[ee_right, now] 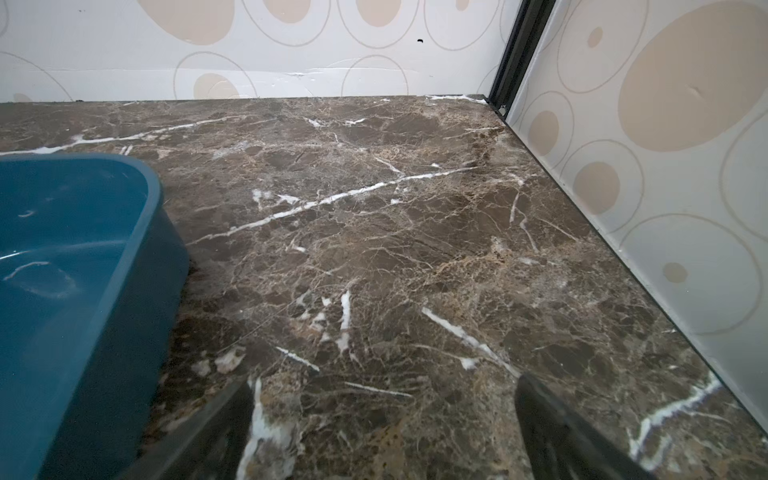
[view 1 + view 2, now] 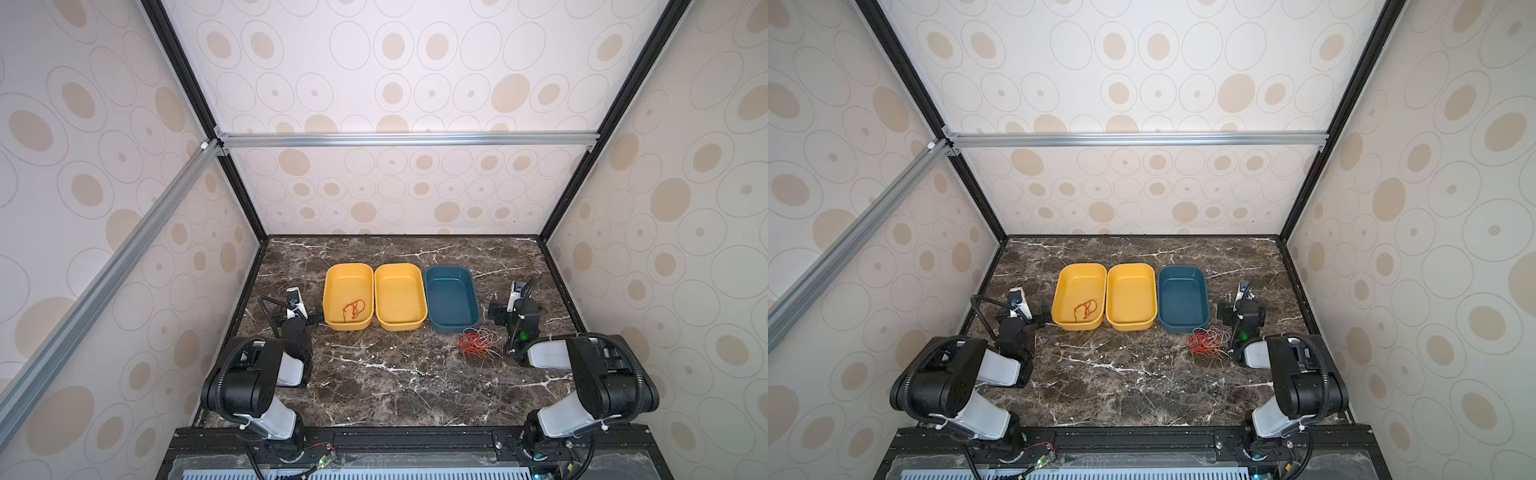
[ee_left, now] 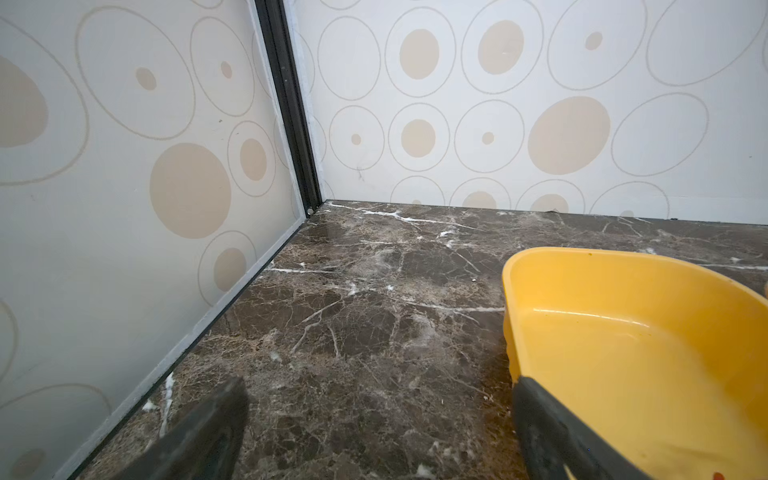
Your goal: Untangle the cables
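The cables (image 2: 478, 341) (image 2: 1208, 343) lie as a loose tangle of thin red, orange and white wires on the marble, just in front of the blue bin. One separate orange-red cable (image 2: 353, 310) (image 2: 1086, 310) sits curled inside the leftmost yellow bin (image 2: 330, 291) (image 2: 1059, 291). My left gripper (image 2: 296, 312) (image 2: 1022, 314) (image 3: 380, 386) is open beside that bin's left wall, holding nothing. My right gripper (image 2: 516, 308) (image 2: 1243, 310) (image 1: 384, 382) is open and empty, to the right of the blue bin and just behind the tangle. Neither wrist view shows the tangle.
Three bins stand in a row at mid-table: two yellow ones, the second (image 2: 420, 299) (image 2: 1152, 297) holding nothing, and a blue one (image 2: 473, 295) (image 2: 1205, 293) (image 1: 124, 162). The left yellow bin's rim (image 3: 582, 254) is close to one left finger. Enclosure walls border the table on three sides.
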Tool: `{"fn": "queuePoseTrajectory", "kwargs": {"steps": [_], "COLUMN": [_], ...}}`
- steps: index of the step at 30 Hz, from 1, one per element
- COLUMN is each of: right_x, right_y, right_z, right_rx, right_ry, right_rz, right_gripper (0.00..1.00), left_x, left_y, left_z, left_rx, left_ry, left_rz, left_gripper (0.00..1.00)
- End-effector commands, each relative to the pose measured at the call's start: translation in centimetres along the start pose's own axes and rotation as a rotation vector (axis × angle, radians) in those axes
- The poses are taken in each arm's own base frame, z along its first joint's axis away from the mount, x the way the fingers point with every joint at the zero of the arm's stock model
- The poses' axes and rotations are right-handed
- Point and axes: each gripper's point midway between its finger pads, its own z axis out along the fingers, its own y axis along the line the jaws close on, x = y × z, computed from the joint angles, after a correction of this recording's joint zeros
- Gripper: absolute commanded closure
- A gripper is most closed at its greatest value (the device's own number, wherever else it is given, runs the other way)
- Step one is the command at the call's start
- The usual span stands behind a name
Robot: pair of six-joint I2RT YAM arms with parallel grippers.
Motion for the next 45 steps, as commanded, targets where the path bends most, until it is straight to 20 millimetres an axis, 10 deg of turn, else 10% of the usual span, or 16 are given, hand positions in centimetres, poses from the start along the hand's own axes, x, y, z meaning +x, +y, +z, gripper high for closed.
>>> {"fn": "queuePoseTrajectory", "kwargs": {"steps": [1, 29, 45], "right_x": [-0.7, -0.8, -3.8], "right_y": [0.2, 0.2, 1.1], "right_z": [0.0, -0.1, -5.4], "right_rx": [-0.001, -0.004, -0.106], "right_ry": [-0.016, -0.025, 0.227], "right_rz": [-0.009, 0.000, 0.201], "right_gripper": [0.00, 0.00, 0.10], "left_x": [-0.6, -0.7, -8.7], "left_y": [0.2, 0.3, -2.8], "left_z": [0.0, 0.0, 0.0], "left_rx": [-0.007, -0.010, 0.137], "left_ry": [-0.027, -0.031, 0.057], "left_rz": [0.004, 0.001, -0.105], "left_gripper": [0.01, 0.01, 0.01]}}
